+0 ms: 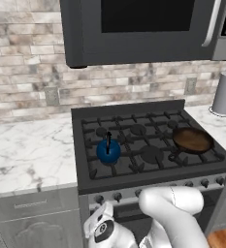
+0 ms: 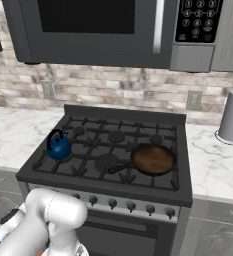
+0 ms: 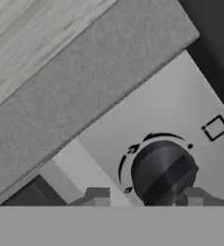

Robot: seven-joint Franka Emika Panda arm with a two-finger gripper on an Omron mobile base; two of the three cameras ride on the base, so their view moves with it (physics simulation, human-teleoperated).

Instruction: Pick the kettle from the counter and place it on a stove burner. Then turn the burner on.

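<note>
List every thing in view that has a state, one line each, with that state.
kettle: upright on the stove's front-left burner, not held.
frying pan: resting on the right-side grates, empty, handle pointing toward the stove's middle.
gripper: open, fingertips either side of a knob, not gripping it.
stove knob: dark, round, straight ahead of the fingertips; setting cannot be told.
microwave: door closed.
paper towel roll: standing upright on the counter.

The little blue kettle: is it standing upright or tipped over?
Upright: the kettle sits on the stove burner grate, its black handle pointing straight up.
</note>
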